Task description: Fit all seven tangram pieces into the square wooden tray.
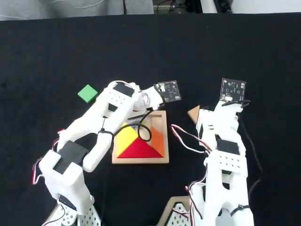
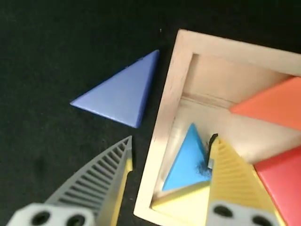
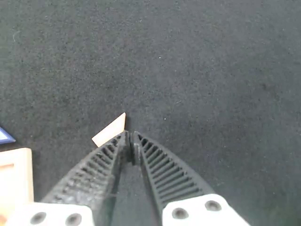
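The square wooden tray (image 1: 161, 159) (image 2: 164, 113) holds a yellow piece (image 1: 126, 140), a red triangle (image 1: 140, 149) and an orange piece (image 1: 158, 136). In the left wrist view a light blue triangle (image 2: 188, 157) leans inside the tray's corner, partly on the yellow piece (image 2: 183, 205). My left gripper (image 2: 171, 139) is open and straddles the tray wall, with one finger touching the light blue triangle. A darker blue triangle (image 2: 120, 92) lies on the cloth just outside that wall. My right gripper (image 3: 130, 136) is shut and empty, its tips beside a tan piece (image 3: 110, 132) (image 1: 193, 113) right of the tray.
A green square (image 1: 87, 93) lies on the black cloth to the far left of the tray. The left arm (image 1: 99, 127) hangs over the tray's left side. Another wooden object (image 1: 169, 212) pokes in at the table's front edge.
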Tool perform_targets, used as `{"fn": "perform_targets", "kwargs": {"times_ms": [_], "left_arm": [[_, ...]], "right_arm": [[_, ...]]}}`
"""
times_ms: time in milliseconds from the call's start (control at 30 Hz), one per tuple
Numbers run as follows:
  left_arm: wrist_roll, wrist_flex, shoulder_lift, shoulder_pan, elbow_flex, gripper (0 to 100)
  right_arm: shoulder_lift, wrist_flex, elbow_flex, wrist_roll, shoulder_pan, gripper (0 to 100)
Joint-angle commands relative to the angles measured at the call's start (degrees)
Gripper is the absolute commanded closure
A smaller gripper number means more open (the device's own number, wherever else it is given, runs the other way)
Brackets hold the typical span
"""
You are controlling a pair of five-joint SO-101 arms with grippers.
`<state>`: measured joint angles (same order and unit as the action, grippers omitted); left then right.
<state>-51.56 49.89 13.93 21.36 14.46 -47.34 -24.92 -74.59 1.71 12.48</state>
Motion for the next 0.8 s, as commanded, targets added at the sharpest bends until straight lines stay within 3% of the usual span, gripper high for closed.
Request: {"fn": "perform_targets", "kwargs": {"times_ms": [0, 333, 767], "left_arm": [[0.5, -1.3, 0.0, -1.2, -0.7, 73], [-0.5, -0.9, -0.4, -8.0, -1.1, 73], [-1.4, 7.4, -4.0, -5.1, -5.0, 74]], "right_arm": [[-1.6, 1.3, 1.0, -0.3, 0.8, 98.4], [-1.6, 1.3, 1.0, -0.2, 0.7, 98.4], [-1.6, 1.3, 1.0, -0.2, 0.8, 98.4]]}}
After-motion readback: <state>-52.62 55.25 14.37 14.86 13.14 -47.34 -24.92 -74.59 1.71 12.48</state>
